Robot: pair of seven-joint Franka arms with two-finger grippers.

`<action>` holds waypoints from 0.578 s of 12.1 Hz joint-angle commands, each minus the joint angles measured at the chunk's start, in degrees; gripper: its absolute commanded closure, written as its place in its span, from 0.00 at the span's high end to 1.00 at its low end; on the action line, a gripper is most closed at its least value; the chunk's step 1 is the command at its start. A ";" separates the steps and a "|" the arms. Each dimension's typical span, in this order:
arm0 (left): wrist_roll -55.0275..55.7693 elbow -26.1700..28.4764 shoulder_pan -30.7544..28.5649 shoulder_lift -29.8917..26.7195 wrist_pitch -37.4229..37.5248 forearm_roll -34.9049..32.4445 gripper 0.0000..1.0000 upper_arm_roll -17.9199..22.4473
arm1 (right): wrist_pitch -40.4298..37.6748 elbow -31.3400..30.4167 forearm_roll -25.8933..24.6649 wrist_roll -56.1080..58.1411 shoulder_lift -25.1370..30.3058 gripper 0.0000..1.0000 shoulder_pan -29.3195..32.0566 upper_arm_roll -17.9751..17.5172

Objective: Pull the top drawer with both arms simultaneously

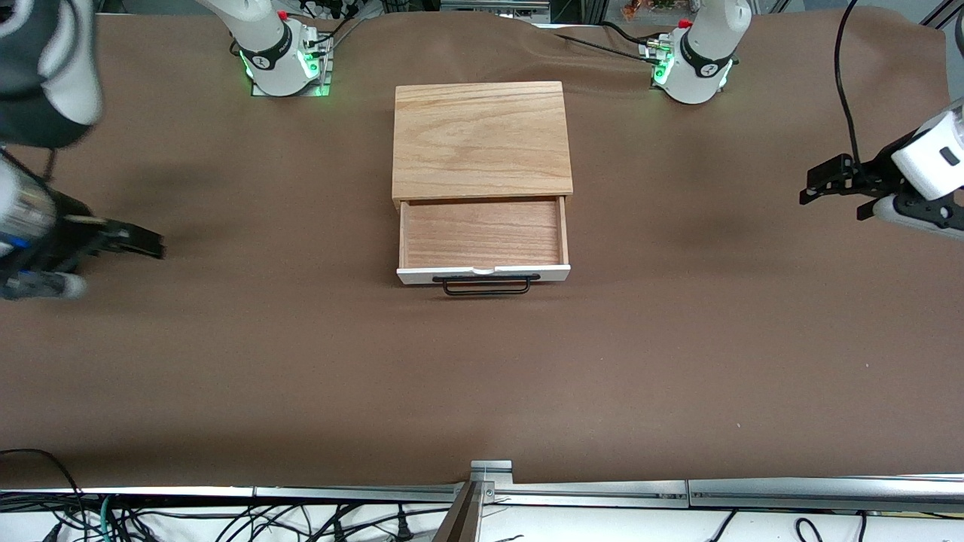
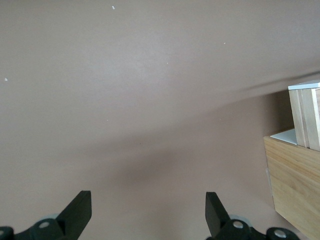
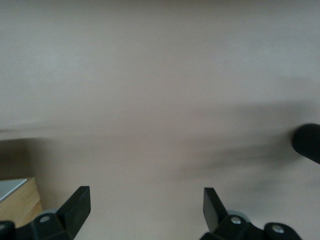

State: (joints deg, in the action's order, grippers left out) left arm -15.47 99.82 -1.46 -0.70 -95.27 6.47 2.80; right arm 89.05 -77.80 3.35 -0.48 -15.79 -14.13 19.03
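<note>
The top drawer (image 1: pixel 483 235) stands pulled out of the small wooden box (image 1: pixel 480 139), toward the front camera. Its light-wood tray is empty. Its white front panel (image 1: pixel 482 274) carries the black wire loop handle (image 1: pixel 489 286). My left gripper (image 1: pixel 817 185) is open and empty above the cloth at the left arm's end of the table, well apart from the drawer. My right gripper (image 1: pixel 151 245) is open and empty above the cloth at the right arm's end. The left wrist view shows open fingertips (image 2: pixel 80 209) and the box's side (image 2: pixel 294 187). The right wrist view shows open fingertips (image 3: pixel 78 206) and a box corner (image 3: pixel 17 205).
Brown cloth (image 1: pixel 678 339) covers the whole table. The arm bases (image 1: pixel 282 56) (image 1: pixel 697 60) stand along the edge farthest from the front camera. A metal rail (image 1: pixel 587 493) and loose cables (image 1: pixel 151 519) run along the nearest edge. A dark blurred shape (image 3: pixel 307 142) shows in the right wrist view.
</note>
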 commanded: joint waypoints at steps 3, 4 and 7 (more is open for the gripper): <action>9.83 -0.15 -0.30 -6.50 8.60 -1.90 0.98 -1.21 | 1.03 -13.60 -3.08 -0.14 13.57 1.00 9.00 -5.98; 10.19 -0.24 -0.30 -7.46 9.48 -3.90 0.99 -1.74 | 1.04 -14.39 -6.48 1.08 14.90 1.00 13.03 -9.85; 13.09 -0.41 -0.21 -9.49 13.52 -5.24 0.99 -3.58 | -0.54 -14.58 -7.58 8.21 16.76 1.00 13.51 -11.38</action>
State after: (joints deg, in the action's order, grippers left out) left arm -4.57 99.64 -1.58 -9.08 -84.11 3.16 0.39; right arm 88.70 -89.95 -3.20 5.19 -1.48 -1.79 9.35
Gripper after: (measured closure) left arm 0.013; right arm 0.000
